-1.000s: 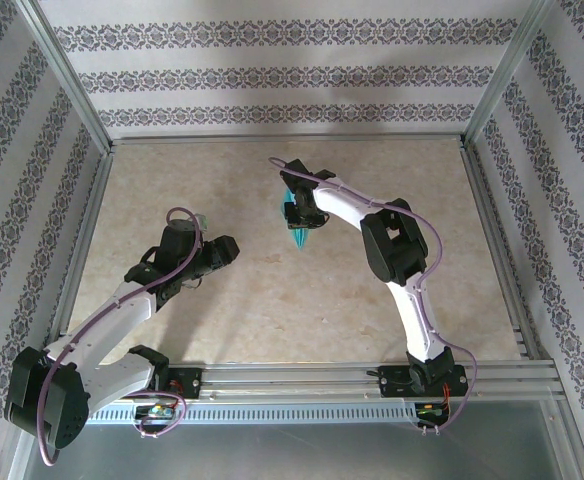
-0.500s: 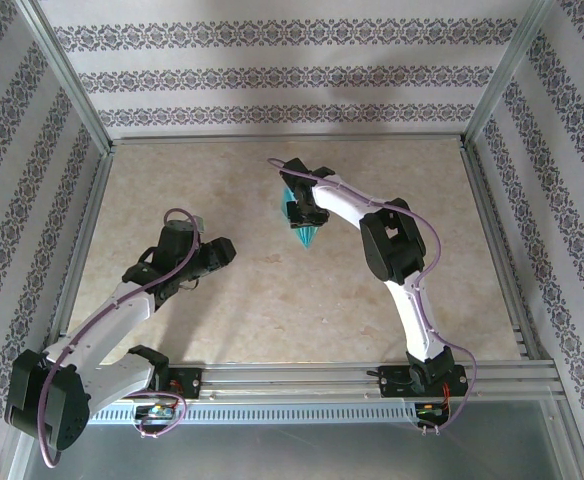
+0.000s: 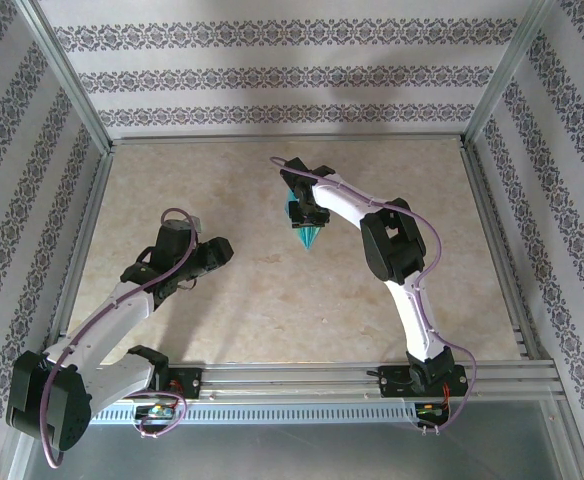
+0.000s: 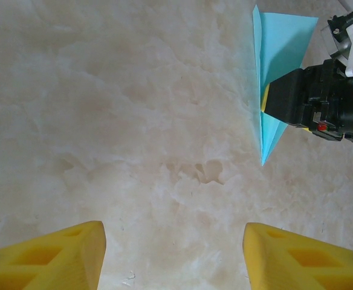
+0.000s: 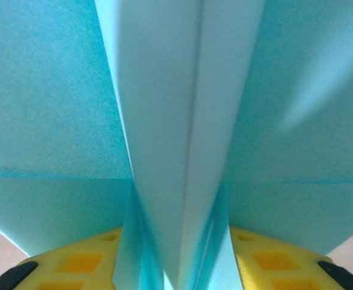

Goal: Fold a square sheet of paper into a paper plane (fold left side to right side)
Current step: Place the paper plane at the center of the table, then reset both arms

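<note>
The square sheet of paper is folded into a slim cyan paper plane [image 3: 306, 236] that lies at mid-table, nose pointing toward the arms. My right gripper [image 3: 307, 213] stands over its middle. In the right wrist view the plane's keel [image 5: 176, 121] rises between the yellow fingers [image 5: 74, 266]; its layers fan out loosely with gaps between them, so the jaws stand open around it. My left gripper [image 3: 217, 250] hovers to the left, open, with bare table between its yellow fingertips [image 4: 49, 254]. From there I see the plane [image 4: 282, 42] and the right gripper's black finger against it.
The marble-look table [image 3: 232, 300] is framed by aluminium rails [image 3: 372, 372] at the near edge and patterned walls around. A bare stretch of table lies between the two grippers.
The plane's nose and my right gripper have shifted slightly to the right. The left arm has barely moved.
</note>
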